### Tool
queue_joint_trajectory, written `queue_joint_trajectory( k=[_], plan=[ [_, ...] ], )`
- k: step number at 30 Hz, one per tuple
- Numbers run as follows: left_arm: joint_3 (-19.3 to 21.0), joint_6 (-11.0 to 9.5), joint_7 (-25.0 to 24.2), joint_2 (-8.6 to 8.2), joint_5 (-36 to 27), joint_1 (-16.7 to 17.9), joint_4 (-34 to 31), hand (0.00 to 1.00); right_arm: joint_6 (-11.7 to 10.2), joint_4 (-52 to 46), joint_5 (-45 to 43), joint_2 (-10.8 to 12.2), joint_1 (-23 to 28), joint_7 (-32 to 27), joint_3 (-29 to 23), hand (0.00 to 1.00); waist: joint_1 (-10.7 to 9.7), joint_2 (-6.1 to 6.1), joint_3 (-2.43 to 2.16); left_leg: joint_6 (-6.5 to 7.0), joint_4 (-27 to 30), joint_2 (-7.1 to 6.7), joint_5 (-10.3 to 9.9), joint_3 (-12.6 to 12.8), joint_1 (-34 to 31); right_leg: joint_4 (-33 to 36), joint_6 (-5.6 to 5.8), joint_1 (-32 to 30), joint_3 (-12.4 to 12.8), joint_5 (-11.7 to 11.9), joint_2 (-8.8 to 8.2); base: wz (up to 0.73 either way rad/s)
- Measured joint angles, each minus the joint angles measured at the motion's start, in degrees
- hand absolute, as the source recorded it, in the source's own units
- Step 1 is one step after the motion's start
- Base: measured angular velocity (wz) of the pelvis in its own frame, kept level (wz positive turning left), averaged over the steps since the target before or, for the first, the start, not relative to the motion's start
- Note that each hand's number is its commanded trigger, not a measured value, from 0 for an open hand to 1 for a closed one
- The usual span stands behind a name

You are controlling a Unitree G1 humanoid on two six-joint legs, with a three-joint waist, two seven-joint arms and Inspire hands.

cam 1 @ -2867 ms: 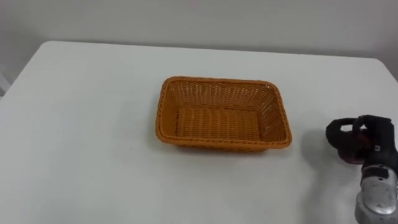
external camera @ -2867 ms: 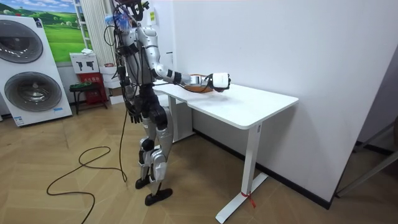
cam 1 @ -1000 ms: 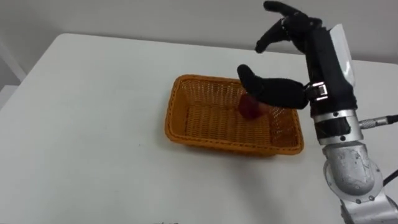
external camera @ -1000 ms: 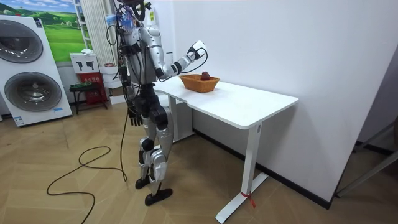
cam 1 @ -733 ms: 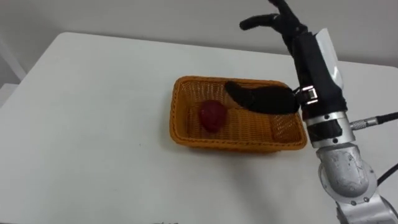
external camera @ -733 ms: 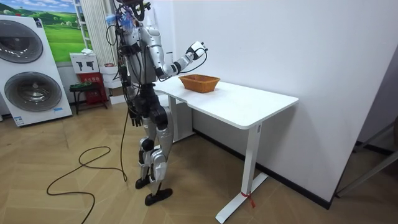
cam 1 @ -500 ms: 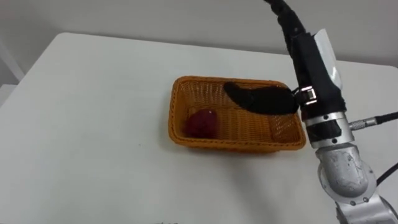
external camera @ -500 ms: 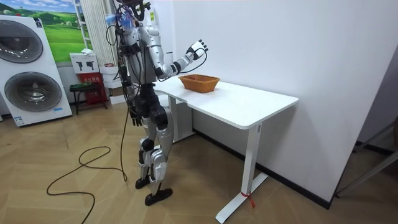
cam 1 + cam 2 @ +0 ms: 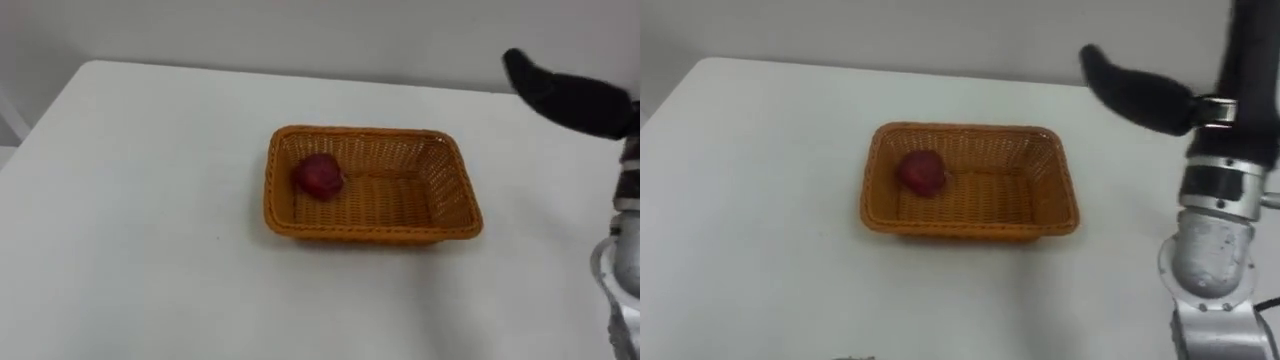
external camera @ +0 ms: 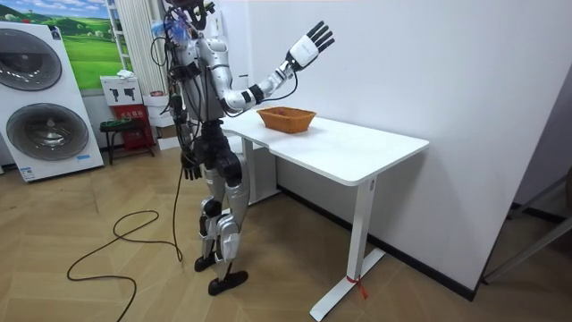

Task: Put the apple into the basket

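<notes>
At the basket's (image 9: 372, 230) left end lies the apple (image 9: 318, 176), below and left of the right robot hand (image 10: 308, 44), held high, fingers spread and empty.

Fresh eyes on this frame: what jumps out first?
The orange woven rectangular basket sits on the white table, a dark red apple lying in its left end. In the room view the robot's right hand is high above the table, fingers spread and empty; its left hand hangs by its hip.
</notes>
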Motion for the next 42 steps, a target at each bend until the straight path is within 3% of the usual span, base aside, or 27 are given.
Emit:
queue_joint_trajectory(
  k=[2,5,6,10,14,16,20,22,28,30,33,35,37,42],
  plan=[
    [0.4,-0.1,0.8,-0.01,0.1,0.8,-0.2,0.00,-1.3,1.9,2.5,0.0,0.0,-3.6,-3.8,0.00,-1.0,0.05,0.04,0.00,0.0,0.18,0.0,-0.1,0.0,0.0,0.00,0.1,-0.1,0.0,-0.03,0.00],
    [2.1,-0.1,1.1,-0.02,0.0,1.1,-0.2,0.00,-1.5,5.8,4.7,0.0,0.7,-9.6,-9.0,0.00,-2.0,-0.14,-0.09,0.00,0.0,0.21,0.0,0.0,-0.1,0.1,0.00,-0.1,0.0,0.0,-0.05,0.00],
    [2.9,-0.1,1.3,0.02,0.0,1.1,-0.2,0.00,-1.6,7.7,6.6,-0.1,0.8,-11.4,-10.8,0.00,-2.7,0.21,0.07,0.00,0.0,0.21,0.0,0.0,-0.2,0.1,0.00,-0.6,0.1,0.0,-0.03,-0.03],
    [4.0,0.0,2.6,0.10,0.0,1.6,-1.9,0.00,-1.9,15.7,21.3,-0.5,2.3,-17.6,-17.2,0.00,-4.6,0.10,-0.18,0.00,-0.4,0.15,0.0,-0.1,-0.4,0.1,0.00,-0.3,0.1,0.0,0.01,0.02],
    [5.2,0.0,3.4,0.06,0.0,2.2,-2.9,0.00,-1.5,27.5,39.7,-0.5,3.5,-19.5,-21.9,0.00,-6.3,-0.32,-0.38,0.00,-0.2,0.04,0.0,0.0,-0.5,0.1,0.00,-0.4,0.3,0.0,0.07,0.00],
    [5.3,0.3,3.4,0.03,0.1,2.1,-3.0,0.00,-1.1,34.4,48.4,-0.5,3.8,-19.3,-25.4,0.00,-7.6,0.11,-0.46,0.00,0.0,-0.25,0.0,-0.1,-1.1,0.1,0.00,-0.9,0.3,0.0,0.02,0.00],
    [7.1,1.7,3.4,-0.16,0.3,2.1,-5.3,0.00,-0.7,47.0,58.1,-0.4,4.9,-18.9,-27.7,0.00,-8.6,0.74,-0.41,0.00,-0.1,-0.18,0.0,-0.2,-1.2,0.1,-0.01,-1.0,0.6,0.0,0.10,0.01],
    [7.4,2.3,3.4,-0.18,0.8,2.1,-6.3,0.00,0.7,56.2,61.0,-0.3,6.2,-17.3,-27.7,0.00,-8.7,1.00,-0.35,0.00,-0.1,-0.18,0.0,-0.2,-1.2,0.2,-0.03,-1.0,0.7,0.0,0.14,0.00],
    [7.5,2.6,3.3,-0.58,0.4,2.3,-6.3,0.00,3.8,76.1,57.9,2.8,10.2,-12.3,-26.7,0.00,-8.6,0.80,-0.41,0.01,-0.3,-0.26,0.0,0.0,-1.3,0.5,-0.02,-1.4,1.7,0.0,0.12,-0.05],
    [7.4,2.9,3.1,-0.89,0.1,2.3,-6.0,0.00,5.2,77.9,54.1,4.2,11.3,-11.7,-25.7,0.00,-8.6,0.89,-0.34,0.03,-0.3,-0.10,0.0,0.1,-1.3,1.0,0.01,-1.9,2.1,-0.1,0.09,-0.13],
    [7.2,2.8,2.9,-0.91,0.6,1.7,-5.5,0.00,5.8,79.6,43.9,5.9,13.4,-10.2,-19.3,0.00,-8.3,1.12,-0.12,0.04,-0.3,0.17,0.0,1.7,-1.1,1.2,0.00,-2.2,3.7,-0.1,0.36,-0.23],
    [7.0,2.8,2.9,-0.89,0.6,0.8,-4.5,0.00,6.5,82.3,36.2,6.2,13.7,-8.0,-13.7,0.00,-7.0,1.10,-0.06,0.04,-0.3,0.28,-0.1,2.5,-0.8,0.9,-0.03,-2.3,5.0,0.1,0.70,-0.27],
    [5.4,2.9,2.8,-0.88,0.5,0.6,-4.1,0.00,8.6,86.7,29.0,6.2,13.4,-3.3,-6.7,0.00,-6.0,1.04,0.01,0.04,-1.0,0.47,-0.1,2.6,-0.2,1.1,-0.09,-2.5,5.2,0.2,0.76,-0.08],
    [4.4,5.3,0.9,-0.98,0.0,0.5,-4.1,0.00,13.2,92.0,19.5,7.1,12.9,8.6,2.0,0.00,-4.3,1.48,0.06,0.04,-1.3,0.33,-0.1,1.9,0.4,0.5,-0.08,-1.7,4.6,0.2,0.57,0.05]
  ],
)
